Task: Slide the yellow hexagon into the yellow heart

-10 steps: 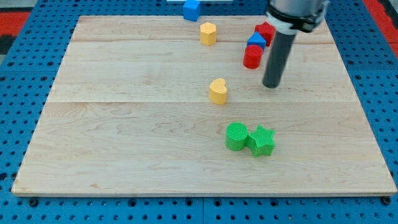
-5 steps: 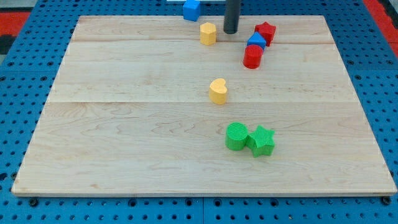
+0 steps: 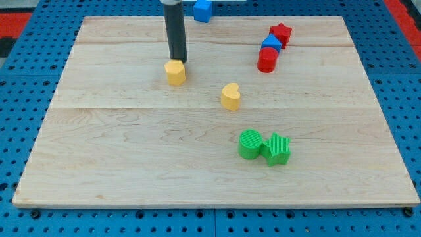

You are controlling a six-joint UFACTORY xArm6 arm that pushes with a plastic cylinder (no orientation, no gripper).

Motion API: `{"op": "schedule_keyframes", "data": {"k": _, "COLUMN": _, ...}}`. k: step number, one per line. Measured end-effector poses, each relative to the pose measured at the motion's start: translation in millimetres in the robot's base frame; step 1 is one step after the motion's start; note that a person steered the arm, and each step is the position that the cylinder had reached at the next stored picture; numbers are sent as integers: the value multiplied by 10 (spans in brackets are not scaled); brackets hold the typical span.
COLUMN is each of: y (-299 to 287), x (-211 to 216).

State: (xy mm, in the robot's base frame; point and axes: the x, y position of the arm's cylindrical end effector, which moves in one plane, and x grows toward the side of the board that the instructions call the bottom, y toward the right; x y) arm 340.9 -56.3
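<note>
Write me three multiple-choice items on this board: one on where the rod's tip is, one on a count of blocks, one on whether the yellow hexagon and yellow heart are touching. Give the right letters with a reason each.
1. Where is my tip relative to the yellow hexagon?
A. Right at its edge toward the view's top
B. Beside the green blocks
C. At the view's bottom edge of the board

2. How many red blocks are on the board?
A. None
B. Two
C. Four

3. Are the yellow hexagon and the yellow heart touching?
A. Yes, pressed together
B. The hexagon is stacked on the heart
C. No, bare board lies between them

Answers:
1. A: the rod ends just above the hexagon in the view.
2. B: a red star and a red cylinder flank the blue block.
3. C: the heart sits apart, toward the view's right and lower.
</note>
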Motion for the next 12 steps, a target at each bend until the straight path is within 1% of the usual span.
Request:
{"op": "schedule_keyframes", "data": {"k": 1, "y": -176, "x": 30}}
{"op": "schedule_keyframes", "data": {"k": 2, "y": -36, "x": 385}}
{"op": "schedule_keyframes", "data": {"k": 3, "y": 592, "x": 573}}
{"op": "schedule_keyframes", "data": {"k": 5, "y": -170, "x": -71}}
{"op": "schedule_keyframes", "data": {"k": 6, "y": -948, "x": 284}}
{"op": "schedule_keyframes", "data": {"k": 7, "y": -773, "x": 737}}
{"op": "schedule_keyframes", "data": {"k": 8, "y": -404, "x": 1240}}
{"op": "schedule_keyframes", "data": {"k": 9, "y": -312, "x": 985}}
{"op": "schedule_keyframes", "data": {"k": 10, "y": -668, "x": 635}}
{"op": "schedule_keyframes", "data": {"k": 12, "y": 551, "x": 1337}}
